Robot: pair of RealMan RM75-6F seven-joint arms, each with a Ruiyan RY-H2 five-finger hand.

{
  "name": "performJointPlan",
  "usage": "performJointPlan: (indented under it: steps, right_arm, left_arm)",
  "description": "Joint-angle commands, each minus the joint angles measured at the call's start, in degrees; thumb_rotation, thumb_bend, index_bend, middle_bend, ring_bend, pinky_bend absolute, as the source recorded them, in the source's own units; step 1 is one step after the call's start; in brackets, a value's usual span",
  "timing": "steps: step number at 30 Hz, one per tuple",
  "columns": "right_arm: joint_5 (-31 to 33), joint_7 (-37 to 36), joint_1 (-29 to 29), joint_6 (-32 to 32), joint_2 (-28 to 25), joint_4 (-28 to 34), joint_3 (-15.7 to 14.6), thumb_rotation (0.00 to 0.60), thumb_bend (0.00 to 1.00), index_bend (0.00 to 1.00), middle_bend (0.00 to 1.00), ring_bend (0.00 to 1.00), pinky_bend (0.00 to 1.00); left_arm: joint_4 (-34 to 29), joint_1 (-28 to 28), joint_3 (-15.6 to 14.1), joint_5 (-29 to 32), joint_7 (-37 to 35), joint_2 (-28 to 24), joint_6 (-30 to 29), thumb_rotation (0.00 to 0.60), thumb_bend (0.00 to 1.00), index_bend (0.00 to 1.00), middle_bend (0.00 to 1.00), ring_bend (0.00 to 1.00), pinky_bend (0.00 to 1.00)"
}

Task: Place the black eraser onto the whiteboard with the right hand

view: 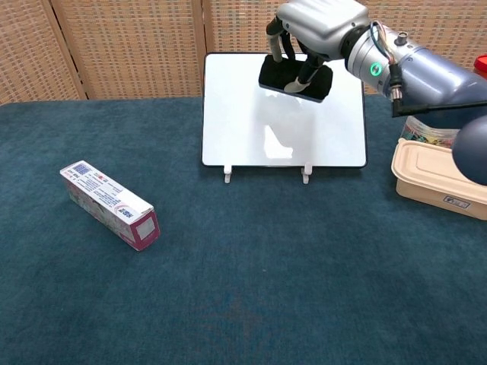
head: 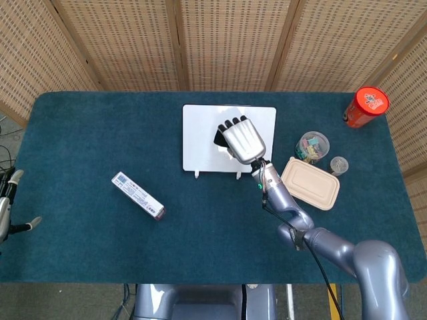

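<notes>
Currently the whiteboard (head: 229, 139) lies with bare blue table (head: 87, 127) along its left and near edges. Right of the whiteboard stand a lidded container (head: 309, 183) and a jar (head: 311, 147). The black eraser (view: 295, 79), a dark rectangular block, hangs above the whiteboard, pinched from the side by the right hand (view: 321, 23), fingers pointing roughly level.

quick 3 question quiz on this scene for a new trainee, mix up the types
1. True or false: the right hand holds the black eraser above the whiteboard.
2. What lies nearest the beige lidded container? A) the clip jar B) the printed carton C) the left hand
3. Fill in: the red canister stands at the table's far ____ corner.

Key: 1 true; 2 A; 3 right
</notes>
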State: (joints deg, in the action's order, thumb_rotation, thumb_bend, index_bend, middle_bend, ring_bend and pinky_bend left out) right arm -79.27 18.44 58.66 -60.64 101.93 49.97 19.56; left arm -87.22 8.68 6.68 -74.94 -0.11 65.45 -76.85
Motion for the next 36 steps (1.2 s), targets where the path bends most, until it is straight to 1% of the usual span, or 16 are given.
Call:
performJointPlan:
  steps: [1, 7, 15, 23, 25, 27, 29, 31, 33, 34, 36]
  right_arm:
    - [-0.8, -4.3, 2.9, 0.7, 3.6, -6.3, 0.2, 0.6, 0.37, 0.51, 0.61, 0.57, 0.59]
    - [1.0, -6.8, 4.5, 2.0, 7.5, -11.7, 0.7, 0.6, 0.37, 0.51, 0.61, 0.57, 0.59]
    - [1.8, -8.5, 7.0, 3.0, 12.9, -19.7, 0.3, 0.6, 0.38, 0.51, 0.61, 0.57, 0.59]
    - [2.6, -9.4, 8.3, 3.9, 15.7, -24.8, 0.3, 0.6, 0.37, 0.51, 0.61, 0.57, 0.59]
    - [2.8, -9.6, 8.5, 3.9, 16.3, -25.8, 0.3, 0.6, 0.36, 0.51, 0.59, 0.57, 0.59]
    - [3.5, -9.4, 8.5, 5.7, 16.6, -26.1, 0.3, 0.6, 0.31, 0.46, 0.49, 0.49, 0.58]
    - [4.5, -8.6, 8.7, 6.9, 16.6, -25.9, 0.8, 0.6, 0.21, 0.34, 0.28, 0.29, 0.55]
    - [5.0, -7.9, 8.6, 6.9, 16.7, -25.6, 1.1, 0.6, 0.16, 0.24, 0.14, 0.15, 0.48]
    - [5.5, -7.6, 8.5, 6.7, 16.8, -25.2, 1.4, 0.6, 0.14, 0.17, 0.06, 0.05, 0.42]
    - [5.5, -7.6, 8.4, 6.4, 16.7, -25.0, 1.3, 0.6, 0.13, 0.15, 0.03, 0.02, 0.41]
    - [5.2, -7.3, 8.2, 5.3, 16.6, -24.9, 1.0, 0.6, 0.12, 0.14, 0.01, 0.0, 0.4]
  left_arm:
    - [0.6, 0.5, 0.2, 0.8, -0.3, 0.0, 1.1, 0.6, 0.0, 0.0, 0.0, 0.0, 0.0]
    - [0.9, 1.0, 0.4, 1.5, -0.6, 0.0, 2.2, 0.6, 0.0, 0.0, 0.0, 0.0, 0.0]
    - [1.3, 1.4, 0.6, 2.5, -1.0, -0.1, 3.4, 0.6, 0.0, 0.0, 0.0, 0.0, 0.0]
    - [1.7, 1.7, 0.7, 3.1, -1.6, -0.2, 4.1, 0.6, 0.0, 0.0, 0.0, 0.0, 0.0]
    - [1.8, 1.7, 0.7, 3.2, -1.8, -0.3, 4.1, 0.6, 0.0, 0.0, 0.0, 0.0, 0.0]
    - [1.9, 1.7, 0.8, 3.3, -1.9, -0.3, 4.1, 0.6, 0.0, 0.0, 0.0, 0.0, 0.0]
    - [1.9, 1.7, 0.7, 3.3, -1.9, -0.3, 4.2, 0.6, 0.0, 0.0, 0.0, 0.0, 0.0]
    - [1.9, 1.8, 0.7, 3.3, -1.9, -0.3, 4.2, 0.6, 0.0, 0.0, 0.0, 0.0, 0.0]
    - [1.9, 1.7, 0.7, 3.2, -2.0, -0.3, 4.1, 0.6, 0.0, 0.0, 0.0, 0.0, 0.0]
    - [1.9, 1.7, 0.7, 3.2, -2.0, -0.4, 4.0, 0.6, 0.0, 0.0, 0.0, 0.0, 0.0]
    - [1.8, 1.6, 0.6, 3.1, -2.1, -0.4, 3.8, 0.6, 0.0, 0.0, 0.0, 0.0, 0.0]
